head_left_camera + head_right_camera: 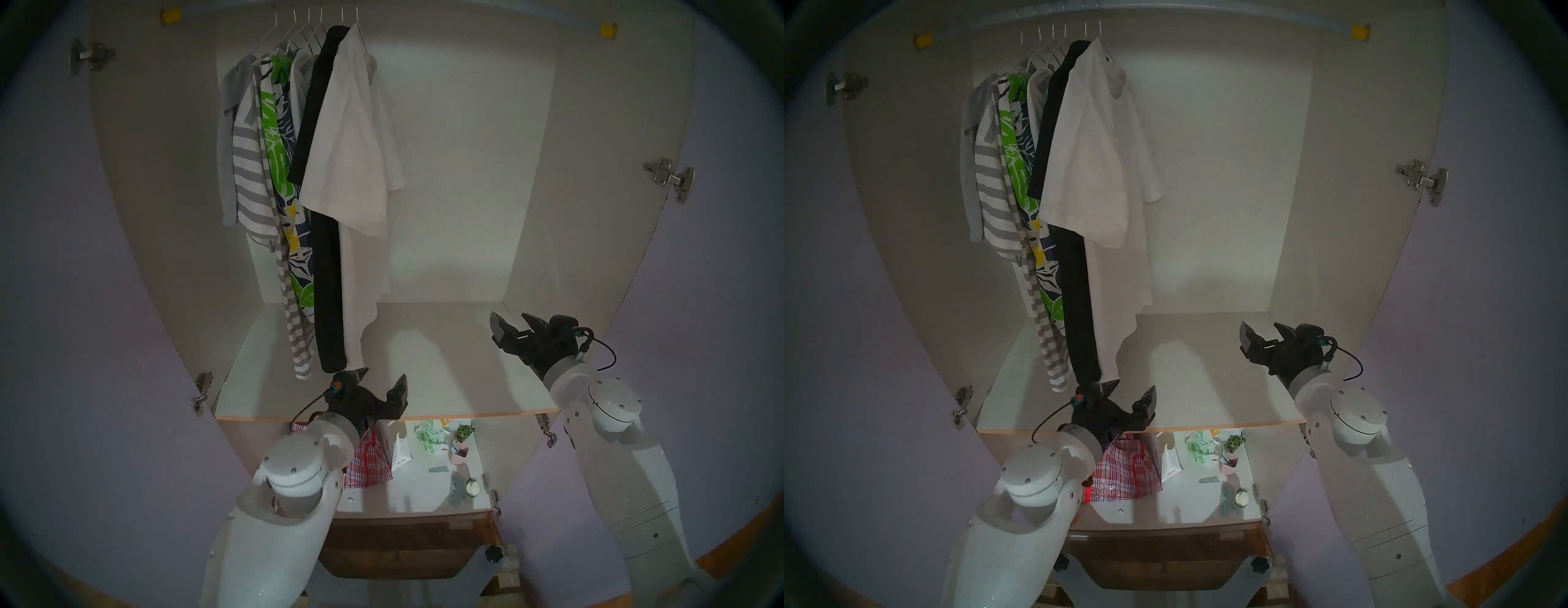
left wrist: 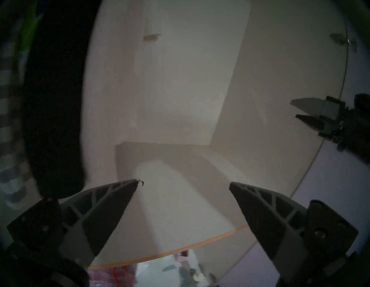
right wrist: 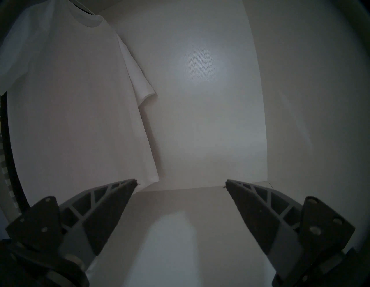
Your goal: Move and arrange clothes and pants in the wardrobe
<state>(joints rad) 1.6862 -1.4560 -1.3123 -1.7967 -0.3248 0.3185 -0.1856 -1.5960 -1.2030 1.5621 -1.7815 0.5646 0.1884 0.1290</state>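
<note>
View into my open wardrobe [image 1: 530, 127]. Six clothes [image 1: 297, 170] hang bunched at the left end of the rail [image 1: 466, 19], left to right: grey [image 1: 227, 140], striped [image 1: 250, 178], leaf print [image 1: 282, 170], small white [image 1: 299, 80], black [image 1: 326, 271], and the large T-shirt [image 1: 352, 170] outermost. My left gripper [image 1: 384, 379] hovers at the shelf's [image 1: 424, 382] front edge, just below the black hem, fingers spread wide and holding nothing; its wrist view is blurred, so I cannot tell whether a finger brushes the cloth. My right gripper [image 1: 513, 325] hangs over the shelf's right side, well apart from the clothes, fingers likewise spread and empty. Below the shelf, a plaid bag [image 1: 369, 460] sits among small items.
</note>
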